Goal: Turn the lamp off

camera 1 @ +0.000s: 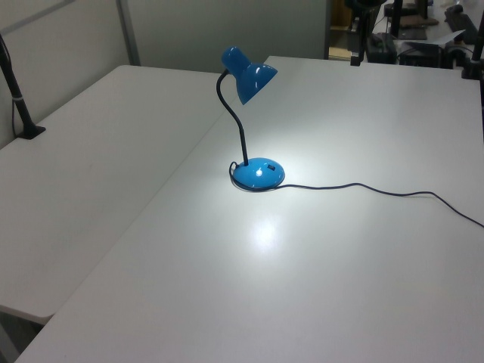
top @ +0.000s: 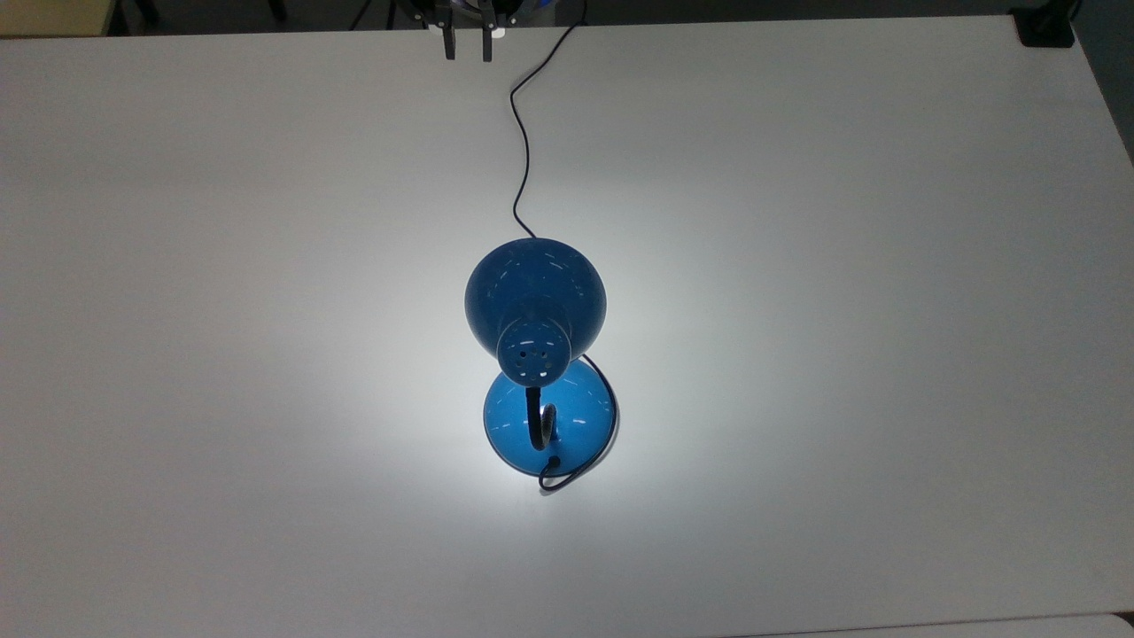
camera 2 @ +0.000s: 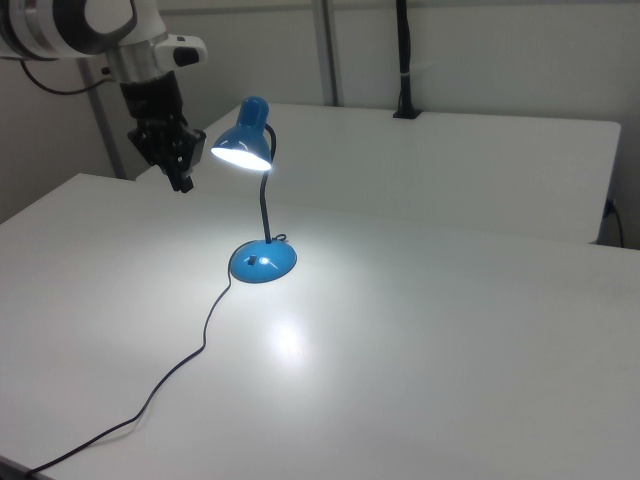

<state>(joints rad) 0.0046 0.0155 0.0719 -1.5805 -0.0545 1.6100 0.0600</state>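
Observation:
The blue lamp [top: 535,297] stands mid-table and is lit, throwing a bright patch on the white table [top: 842,354]. Its shade [camera 1: 249,72] hangs on a black gooseneck above the round base [camera 1: 258,174], which carries a small dark switch [camera 2: 254,262]. A thin black cord [top: 523,133] runs from the base to the far edge. My gripper [top: 468,49] hovers at the top view's upper edge, far from the lamp, its fingers a narrow gap apart and holding nothing. In the right view, the gripper [camera 2: 182,178] hangs left of the shade [camera 2: 245,142].
A black clamped post [camera 1: 23,113] stands on the adjoining table at the left view's left, and the post [camera 2: 403,60] also rises at the right view's back. A dark mount [top: 1045,31] sits on the top view's upper right corner. The cord [camera 2: 190,360] trails across the table.

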